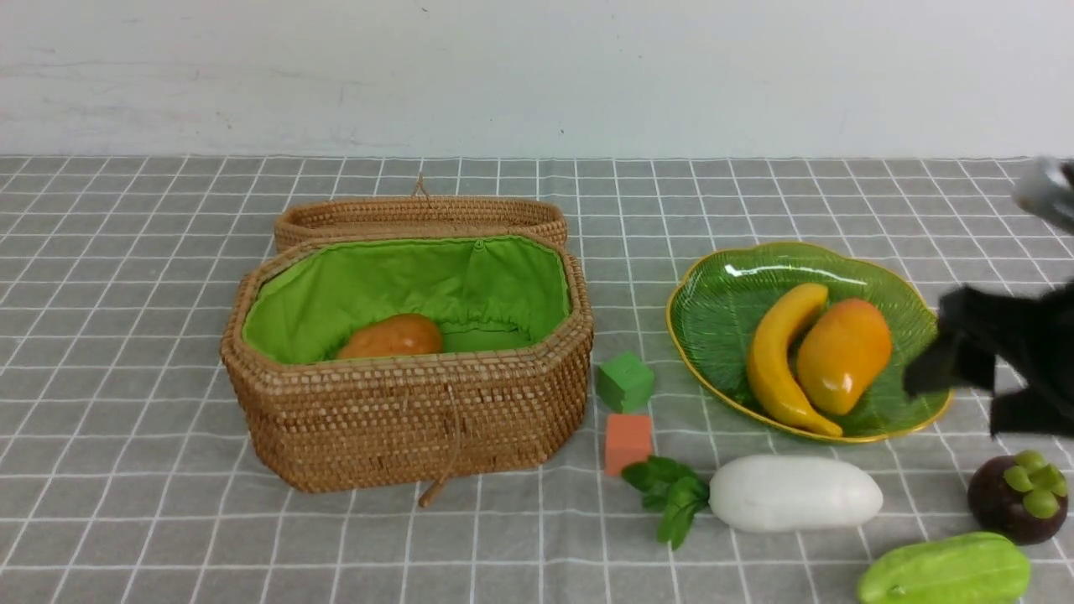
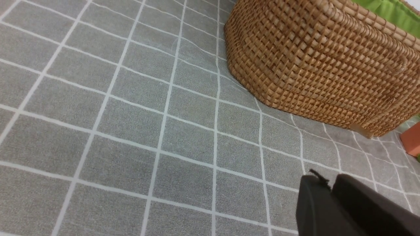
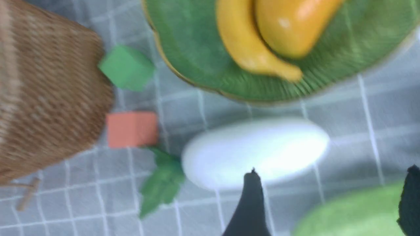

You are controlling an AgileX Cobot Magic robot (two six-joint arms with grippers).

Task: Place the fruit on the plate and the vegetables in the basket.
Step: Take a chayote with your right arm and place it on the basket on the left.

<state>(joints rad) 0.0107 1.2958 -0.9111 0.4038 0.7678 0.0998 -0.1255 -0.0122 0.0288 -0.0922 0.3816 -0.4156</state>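
The wicker basket (image 1: 403, 419) stands open with the potato (image 1: 391, 337) inside. The green leaf plate (image 1: 722, 310) holds the banana (image 1: 776, 361) and the mango (image 1: 843, 355). The white radish (image 1: 793, 493), the mangosteen (image 1: 1017, 495) and the green gourd (image 1: 944, 570) lie on the cloth in front of the plate. My right gripper (image 1: 952, 409) is open and empty, blurred, above the plate's right edge. In its wrist view (image 3: 332, 172) it hangs over the radish (image 3: 256, 150) and gourd (image 3: 354, 213). My left gripper (image 2: 329, 178) is shut and empty near the basket (image 2: 321, 65). No eggplant shows.
The basket's lid (image 1: 419, 220) lies behind it. A green cube (image 1: 625, 382) and an orange cube (image 1: 628, 442) sit between basket and plate. A grey checked cloth covers the table, and a white wall stands behind.
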